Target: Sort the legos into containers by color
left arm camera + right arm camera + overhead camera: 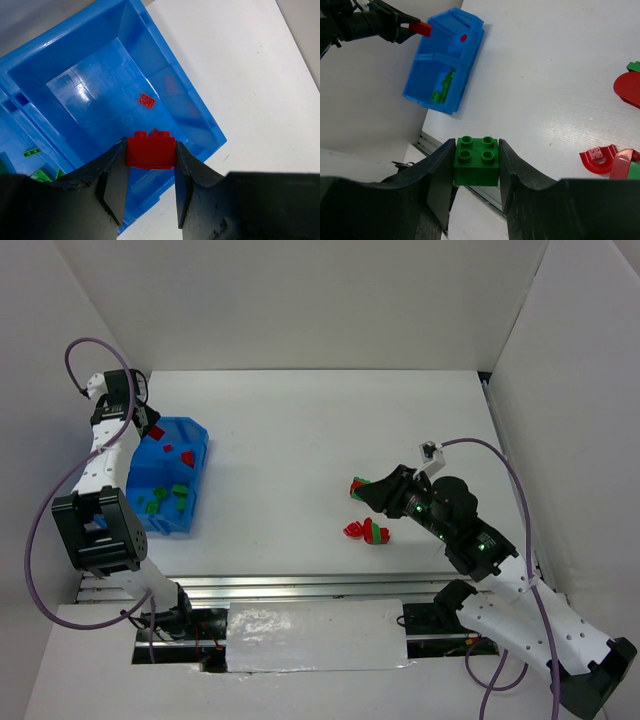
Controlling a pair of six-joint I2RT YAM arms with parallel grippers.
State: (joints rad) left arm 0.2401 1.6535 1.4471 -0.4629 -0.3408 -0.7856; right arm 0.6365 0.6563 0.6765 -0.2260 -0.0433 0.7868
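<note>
My left gripper (150, 150) is shut on a red lego (150, 154), held over the far compartment of the blue bin (200, 125). That compartment has a small red lego (146, 101) on its floor. The near compartment holds several green legos (165, 498). My right gripper (476, 150) is shut on a green four-stud lego (476, 162) and hangs over the table right of centre (368, 490), far from the bin (445, 60). Loose red and green legos (368, 531) lie on the table just in front of it.
White walls close in the table at the back and on both sides. The bin (170, 475) sits against the left wall. A red curved piece (597, 157) and a larger red piece (627, 90) lie near my right gripper. A metal rail (300, 588) runs along the near edge.
</note>
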